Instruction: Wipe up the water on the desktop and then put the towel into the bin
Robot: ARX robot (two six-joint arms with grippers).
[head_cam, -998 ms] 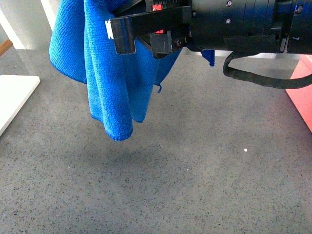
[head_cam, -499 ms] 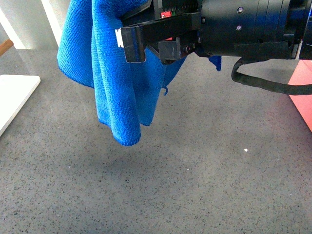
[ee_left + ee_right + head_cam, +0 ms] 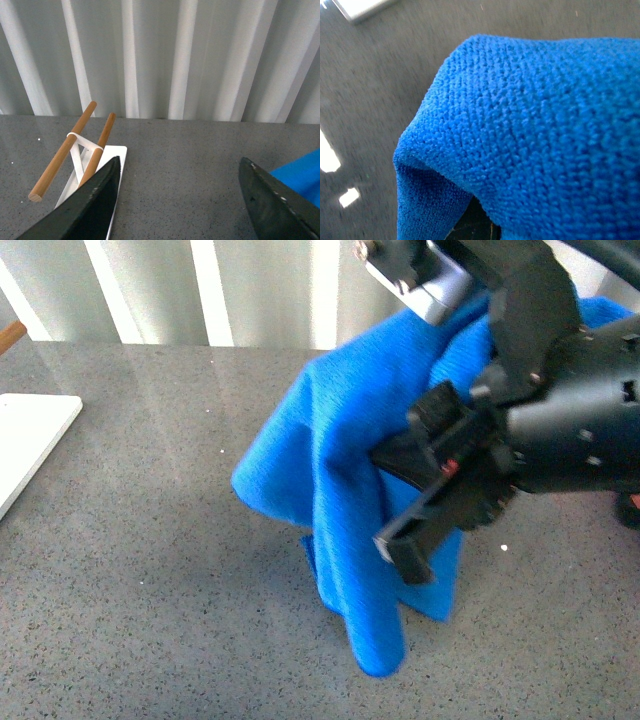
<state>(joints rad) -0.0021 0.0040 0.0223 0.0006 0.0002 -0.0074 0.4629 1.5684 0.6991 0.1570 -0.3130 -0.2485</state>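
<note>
While towel [image 3: 335, 470] hangs, left jaws gape.

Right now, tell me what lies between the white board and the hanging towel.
Nothing: bare desktop separates white board from towel, per front view.

Ribbed white wall [image 3: 260, 290], white board [image 3: 30, 430]
</note>
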